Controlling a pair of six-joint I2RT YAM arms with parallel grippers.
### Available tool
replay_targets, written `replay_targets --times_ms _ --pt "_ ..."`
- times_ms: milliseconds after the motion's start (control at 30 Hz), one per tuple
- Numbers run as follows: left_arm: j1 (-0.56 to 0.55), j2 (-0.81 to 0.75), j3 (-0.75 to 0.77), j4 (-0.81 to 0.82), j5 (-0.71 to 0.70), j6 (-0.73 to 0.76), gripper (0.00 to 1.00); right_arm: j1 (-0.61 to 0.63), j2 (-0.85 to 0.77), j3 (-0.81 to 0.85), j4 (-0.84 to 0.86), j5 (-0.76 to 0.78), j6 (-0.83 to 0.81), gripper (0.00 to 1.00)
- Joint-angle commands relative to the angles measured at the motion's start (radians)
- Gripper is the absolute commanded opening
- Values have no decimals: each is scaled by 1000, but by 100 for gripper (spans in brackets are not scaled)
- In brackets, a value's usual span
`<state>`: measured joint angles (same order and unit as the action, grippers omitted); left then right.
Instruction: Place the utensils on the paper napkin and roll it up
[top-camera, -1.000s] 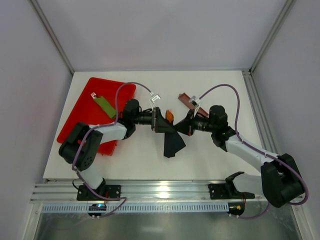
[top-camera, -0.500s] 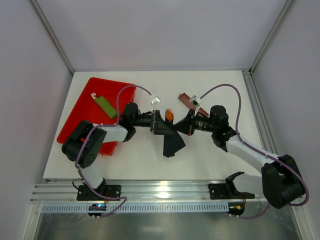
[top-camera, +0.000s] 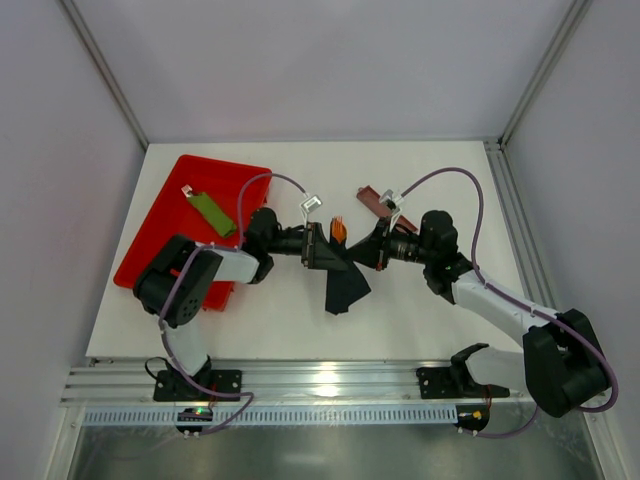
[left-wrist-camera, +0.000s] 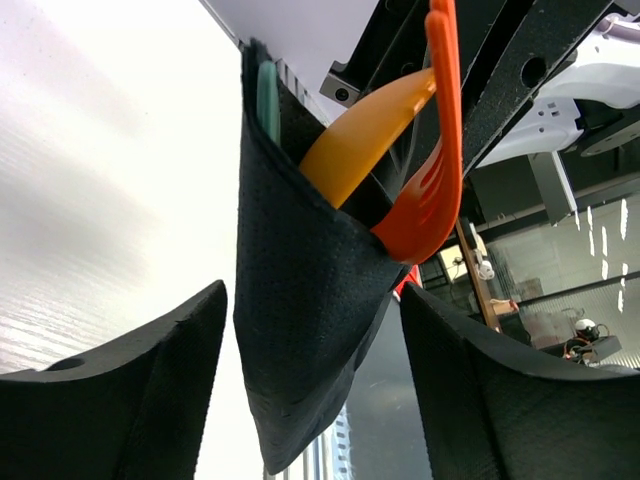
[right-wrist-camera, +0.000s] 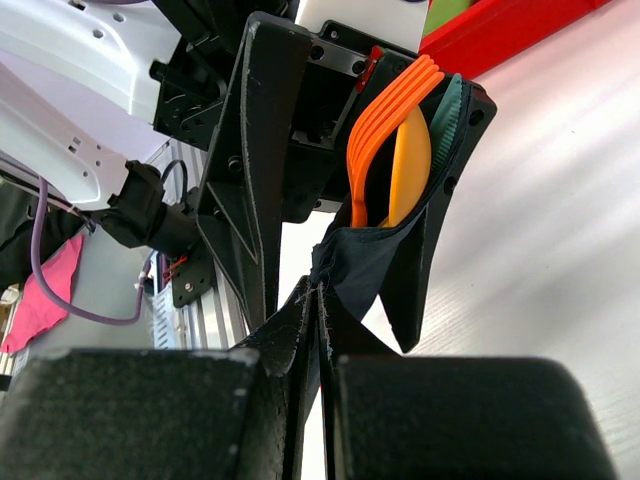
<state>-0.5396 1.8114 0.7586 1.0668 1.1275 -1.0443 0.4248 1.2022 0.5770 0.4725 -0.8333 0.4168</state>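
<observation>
Seen from above, two robot arms meet over the middle of a white surface (top-camera: 300, 330). Between them hangs the paper napkin (left-wrist-camera: 300, 300), a black sheet folded into a pouch, with one corner drooping toward the surface. The utensils (left-wrist-camera: 425, 210) stand inside the pouch: an orange fork, a yellow spoon (left-wrist-camera: 360, 140) and a thin teal piece (right-wrist-camera: 447, 120), their ends poking out of the top. The left claw (top-camera: 324, 247) has its jaws apart, one finger on each side of the pouch. The right claw (right-wrist-camera: 318, 330) is pinched tight on an edge of the napkin. On the left, a red tray (top-camera: 160, 240) holds a flat green piece (top-camera: 212, 213). A narrow brown tray (top-camera: 373, 201) lies just beyond the right claw.
</observation>
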Motion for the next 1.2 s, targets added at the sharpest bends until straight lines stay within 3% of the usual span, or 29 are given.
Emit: replay_targets --times_ms 0,100,467,633,667,767,867,1033,1167 --pt "4 3 13 87 25 -23 68 -3 -3 15 69 -15 -3 4" --pt "6 8 24 88 31 -37 61 -3 3 15 69 -13 -1 4" --pt "4 45 47 162 31 -115 19 -3 11 43 31 9 10 5" --pt "4 49 59 99 3 -89 3 -4 -47 93 -167 124 -26 25" --pt "6 48 64 75 -15 -60 0 -4 -62 99 -205 144 -47 36" --pt "7 32 87 -66 -52 -2 0 -4 -116 127 -336 233 -81 46" --pt "6 6 119 -250 -107 108 0 -4 -161 165 -496 316 -88 48" --pt "7 -32 162 -445 -224 213 0 5 -222 198 -571 358 -63 44" --pt "9 -49 166 -456 -305 204 0 54 -224 190 -569 391 -46 38"
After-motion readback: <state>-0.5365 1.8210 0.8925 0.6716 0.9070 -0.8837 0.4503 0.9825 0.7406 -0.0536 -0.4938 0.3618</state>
